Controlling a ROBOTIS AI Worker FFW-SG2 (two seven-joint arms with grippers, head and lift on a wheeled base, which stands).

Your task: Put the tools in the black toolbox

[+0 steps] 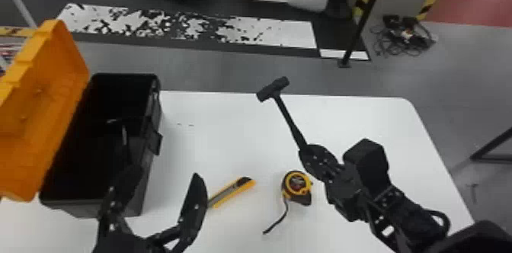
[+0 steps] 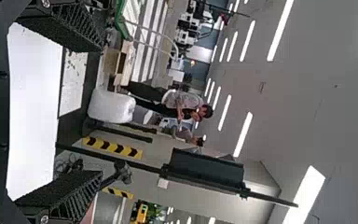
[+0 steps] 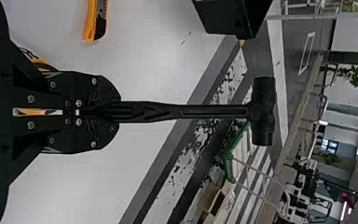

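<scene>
In the head view my right gripper [image 1: 320, 160] is shut on the handle end of a black hammer [image 1: 287, 117], its head pointing away over the white table. The right wrist view has the hammer [image 3: 214, 111] straight out from my right gripper [image 3: 106, 112]. My left gripper [image 1: 162, 199] stands open at the bottom, in front of the black toolbox [image 1: 150, 149]; in the left wrist view the left gripper [image 2: 58, 112] holds nothing. A yellow utility knife [image 1: 232, 192] and a tape measure [image 1: 297, 187] with a black strap lie on the table. Something thin and shiny [image 1: 124, 136] is inside the toolbox.
The toolbox's orange lid [image 1: 42, 107] stands open on its left side. The white table [image 1: 343, 119] ends at a far edge just beyond the toolbox, with a rounded corner at the right. A dark post [image 1: 362, 23] rises from the floor beyond.
</scene>
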